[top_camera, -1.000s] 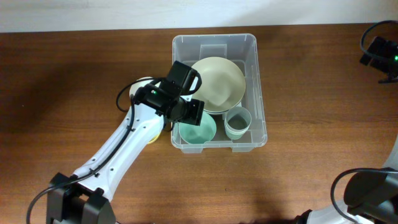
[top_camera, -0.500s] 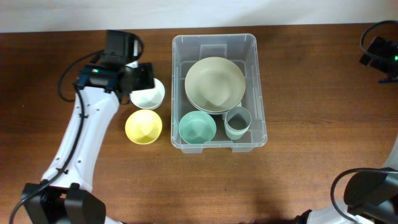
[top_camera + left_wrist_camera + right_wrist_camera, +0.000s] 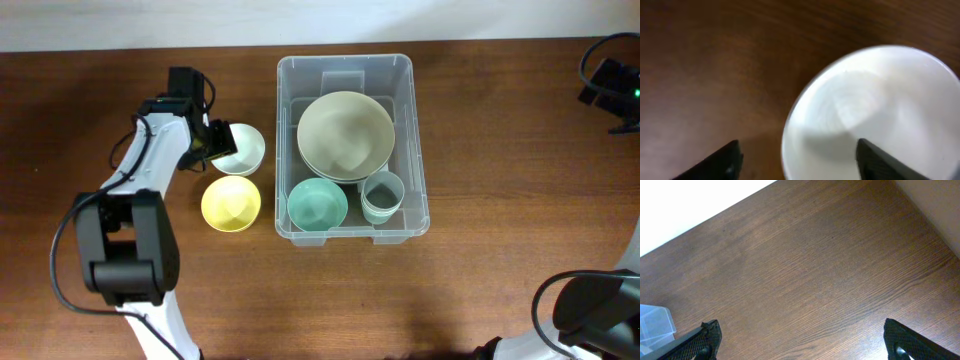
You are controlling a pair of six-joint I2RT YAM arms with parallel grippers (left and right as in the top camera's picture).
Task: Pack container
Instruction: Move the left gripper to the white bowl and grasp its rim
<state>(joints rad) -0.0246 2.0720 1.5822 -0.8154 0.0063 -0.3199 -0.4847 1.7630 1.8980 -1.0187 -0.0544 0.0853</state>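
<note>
The clear plastic container (image 3: 412,110) stands at the table's centre. It holds a large beige bowl (image 3: 346,135), a green bowl (image 3: 318,205) and a grey-green cup (image 3: 382,196). A white bowl (image 3: 241,150) and a yellow bowl (image 3: 231,203) sit on the wood just left of the container. My left gripper (image 3: 216,140) is open and straddles the white bowl's left rim; in the left wrist view the white bowl (image 3: 875,110) lies between the fingers (image 3: 797,160). My right gripper (image 3: 805,340) is open over bare wood, with the container's corner (image 3: 652,322) at its left.
The right arm's base (image 3: 610,85) is at the near edge of the table, right of centre. The table's far edge runs along the top of the overhead view.
The left arm left the container, where it hovered over the green bowl, swung left and came down onto the white bowl's left rim. The right arm has not moved.
</note>
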